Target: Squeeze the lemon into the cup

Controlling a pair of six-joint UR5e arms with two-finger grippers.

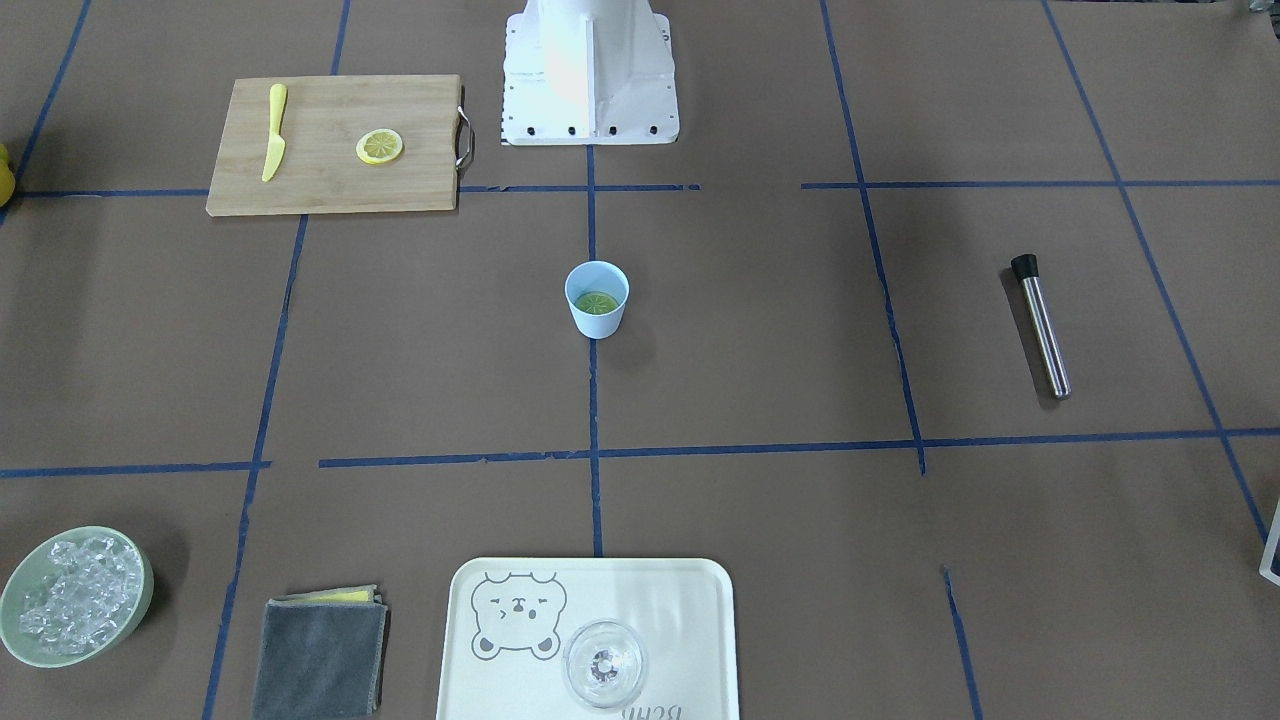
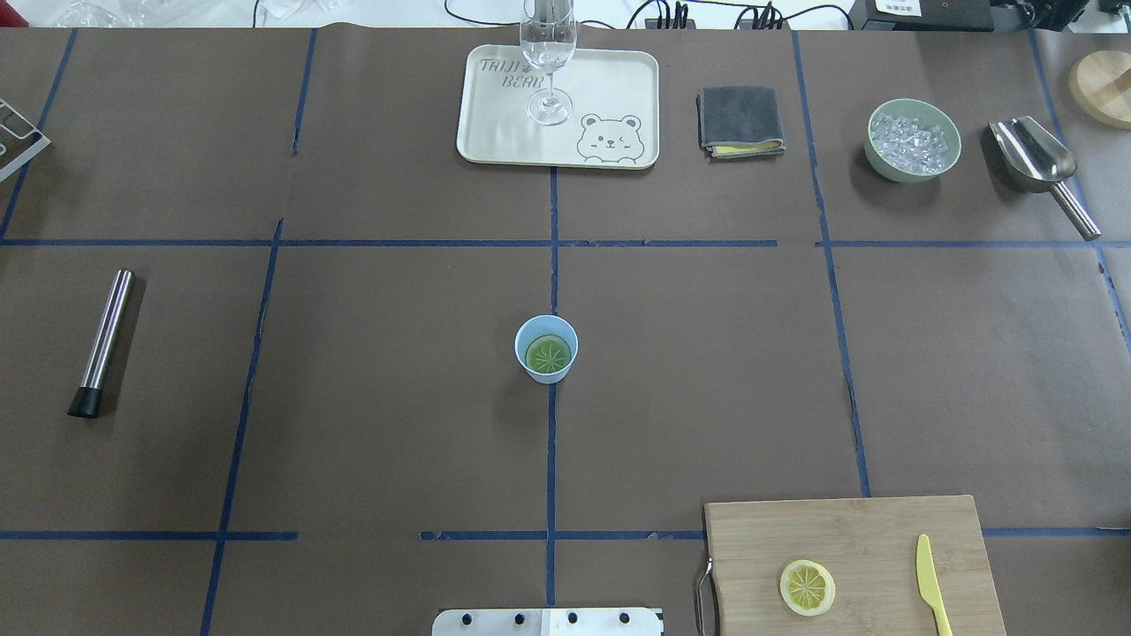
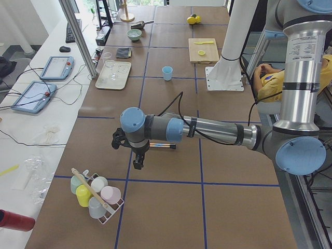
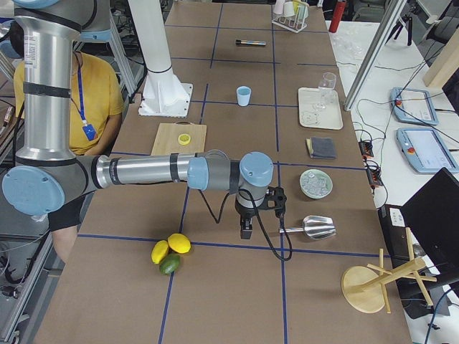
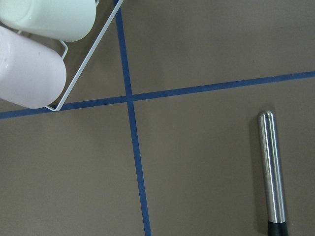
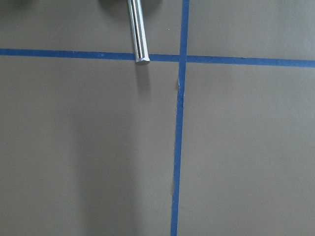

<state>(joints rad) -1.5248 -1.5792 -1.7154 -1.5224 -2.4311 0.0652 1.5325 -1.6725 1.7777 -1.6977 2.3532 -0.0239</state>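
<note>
The light blue cup (image 1: pixel 597 298) stands at the table's middle, and also shows in the overhead view (image 2: pixel 546 348). One lime slice (image 2: pixel 548 354) lies flat inside it. A lemon slice (image 1: pixel 380 146) lies on the wooden cutting board (image 1: pixel 330 100), beside the yellow knife (image 1: pixel 273 130). My left gripper (image 3: pixel 137 163) shows only in the exterior left view, far from the cup, near the table's left end. My right gripper (image 4: pixel 246 231) shows only in the exterior right view, near the table's right end. I cannot tell whether either is open or shut.
A steel muddler (image 2: pixel 102 343) lies on my left. A tray (image 2: pixel 504 132) with a clear glass (image 2: pixel 548 53), a grey cloth (image 2: pixel 740 121), an ice bowl (image 2: pixel 913 140) and a scoop (image 2: pixel 1043 168) line the far edge. A cup rack (image 3: pixel 98 197) stands by my left gripper.
</note>
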